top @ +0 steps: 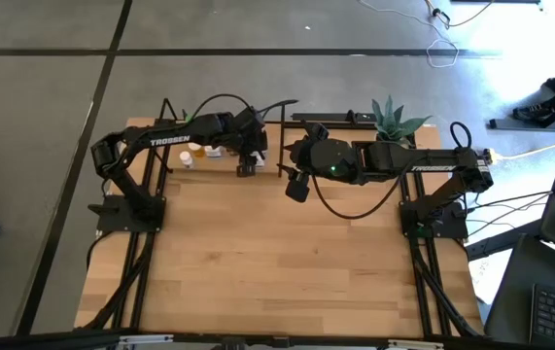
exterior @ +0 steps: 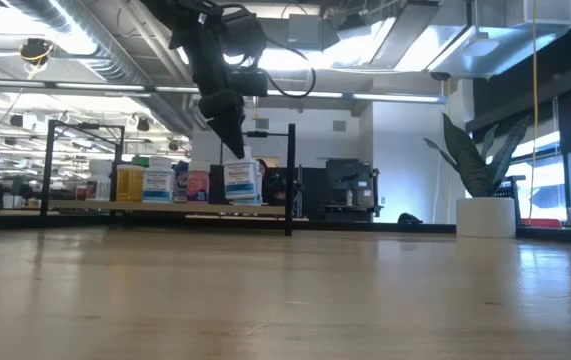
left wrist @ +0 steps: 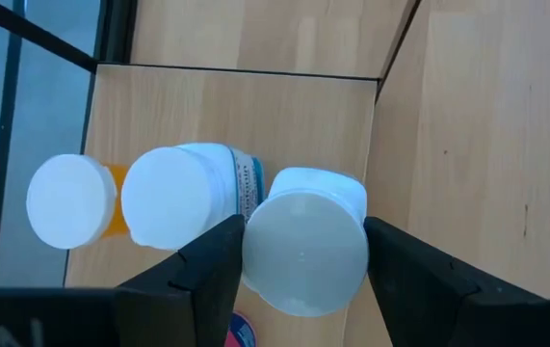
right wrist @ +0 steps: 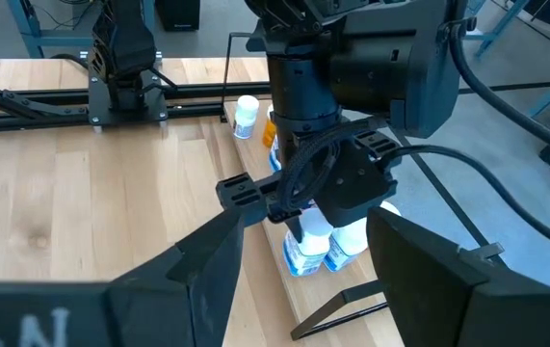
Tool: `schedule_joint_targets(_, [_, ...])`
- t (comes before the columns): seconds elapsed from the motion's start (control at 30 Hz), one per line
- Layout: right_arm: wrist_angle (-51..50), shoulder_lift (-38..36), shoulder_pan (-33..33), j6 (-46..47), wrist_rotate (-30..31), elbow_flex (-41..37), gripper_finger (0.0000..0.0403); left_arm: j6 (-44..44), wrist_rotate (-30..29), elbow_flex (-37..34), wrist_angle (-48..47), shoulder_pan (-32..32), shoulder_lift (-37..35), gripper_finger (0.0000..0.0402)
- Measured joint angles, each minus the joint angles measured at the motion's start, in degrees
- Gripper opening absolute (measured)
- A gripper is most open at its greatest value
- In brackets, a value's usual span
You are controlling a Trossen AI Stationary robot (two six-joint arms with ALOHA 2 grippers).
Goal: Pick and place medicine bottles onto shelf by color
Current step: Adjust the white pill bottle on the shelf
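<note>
The left tool (left wrist: pixel 303 260) hangs over the shelf (left wrist: pixel 284 106) and points down at a slant. Its two fingers (left wrist: pixel 212 265) stand on either side of a white-capped bottle (left wrist: pixel 305 253). The bottle sits right between them, with its cap facing up at the wrist camera. The fingers look close to the cap on both sides, but I cannot tell if they are squeezing it or just standing around it. The bottle stands upright on the shelf board, so I think it is being set down or has just been set in its place.

Just beside the tool stand another white-capped bottle (left wrist: pixel 173 196) and a white-capped orange bottle (left wrist: pixel 72 200), all in a row.

The right tool (right wrist: pixel 299 255) waits near the shelf with its fingers apart and holds nothing.
</note>
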Motion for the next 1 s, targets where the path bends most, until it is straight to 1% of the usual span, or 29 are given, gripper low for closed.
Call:
schedule_joint_targets(0.2, [0.0,0.0,0.0,0.0,0.0,0.0,0.0223,-0.3,0.0,0.0,-0.1,0.0,0.1,0.0203])
schedule_joint_targets(0.43, [0.0,0.0,0.0,0.0,0.0,0.0,0.0223,-0.6,-0.4,0.1,0.2,-0.8,2.4,0.0203])
schedule_joint_targets(0.63, [0.0,0.0,0.0,0.0,0.0,0.0,0.0223,-0.7,-1.9,0.1,1.3,-1.6,2.5,0.0203])
schedule_joint_targets(1.0, [0.0,0.0,0.0,0.0,0.0,0.0,0.0223,-0.7,-1.4,0.0,1.9,-1.6,2.5,0.0203])
